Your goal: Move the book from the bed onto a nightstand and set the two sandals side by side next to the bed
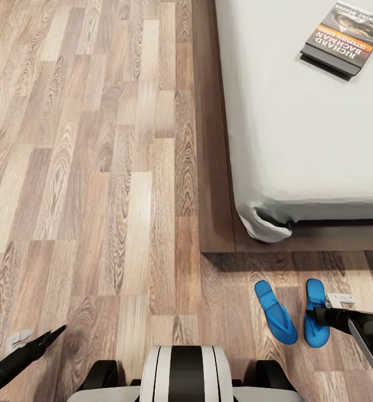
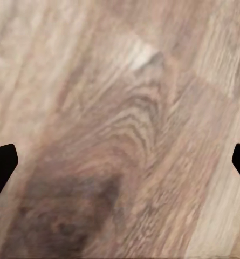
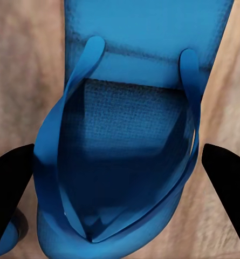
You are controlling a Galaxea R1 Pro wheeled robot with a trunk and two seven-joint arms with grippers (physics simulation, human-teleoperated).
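Here, in the head view:
Right gripper [image 1: 327, 311]: it hangs directly over the right sandal [image 1: 315, 312], at the strap end; in the right wrist view the two dark fingers [image 3: 9, 194] stand on either side of the blue straps and sole, closed in against the straps, so the tool grips the sandal.
Left sandal [image 1: 276, 311]: it lies flat on the floor just beside the right one, not touching it, slightly angled so that the two toes sit closer together than the heels.
Left gripper [image 1: 51, 336]: it hovers over bare planks, well apart from both sandals; in the left wrist view its fingertips [image 2: 1, 164] appear at opposite edges with a wide gap between them, so it is open and empty.
Book [image 1: 344, 38]: it rests flat on the white mattress, cover up, turned at an angle, well apart from both grippers.
Bed [image 1: 298, 139]: a white mattress on a dark brown platform frame [image 1: 214, 167], whose corner is near the sandals.
Floor [image 1: 97, 167]: light-brown wood planks with strong grain; the sandals lie on it near the foot of the frame.
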